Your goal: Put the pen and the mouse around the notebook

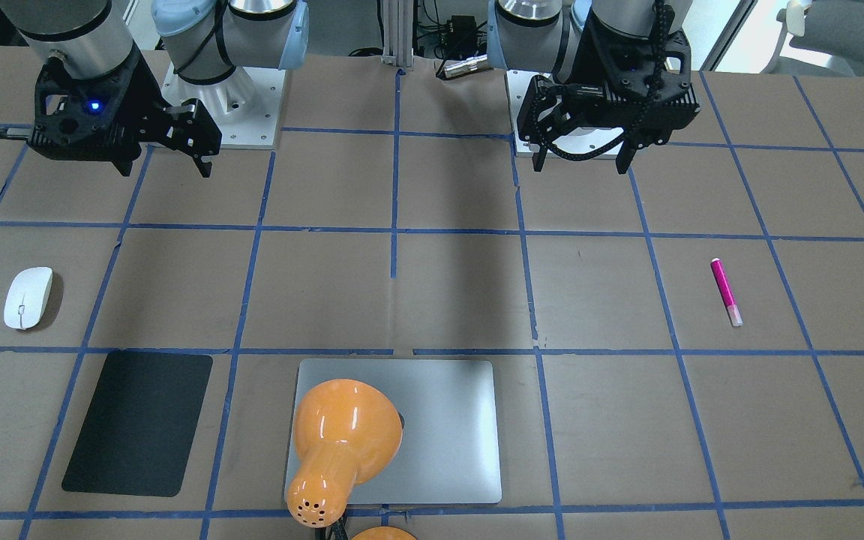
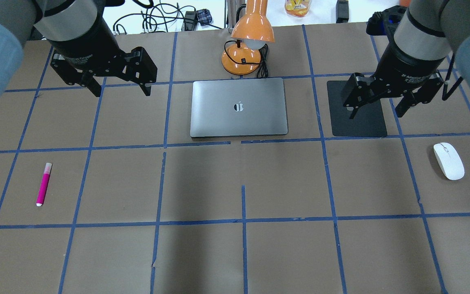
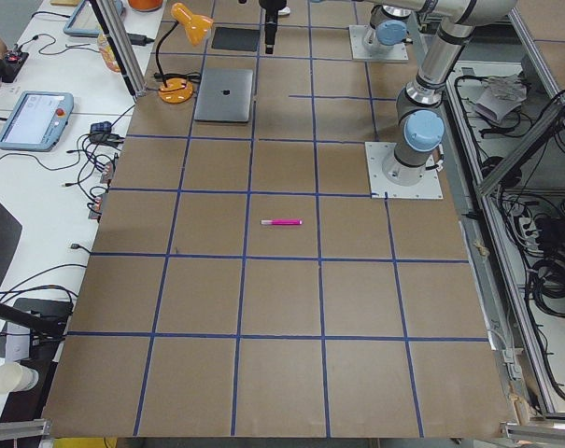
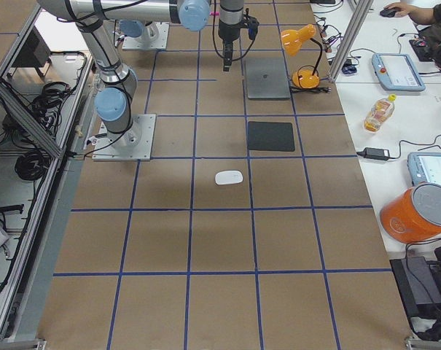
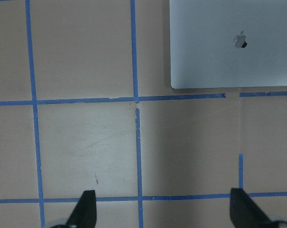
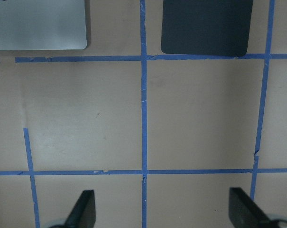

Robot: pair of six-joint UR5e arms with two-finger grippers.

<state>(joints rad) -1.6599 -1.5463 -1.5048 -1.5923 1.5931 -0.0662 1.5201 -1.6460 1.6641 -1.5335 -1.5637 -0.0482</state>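
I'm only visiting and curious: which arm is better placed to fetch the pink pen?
Likely the left arm: the slim magenta-pink pen lies on that arm's side, and its jaws are open and empty. The right arm hangs far across, near the white oval mouse.

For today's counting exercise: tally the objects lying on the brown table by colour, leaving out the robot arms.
Magenta: 1, slim marker-like pen
White: 1, smooth oval mouse
Silver-grey: 1, flat metal notebook
Black: 1, matte rounded pad
Orange: 1, glossy desk lamp
Total: 5
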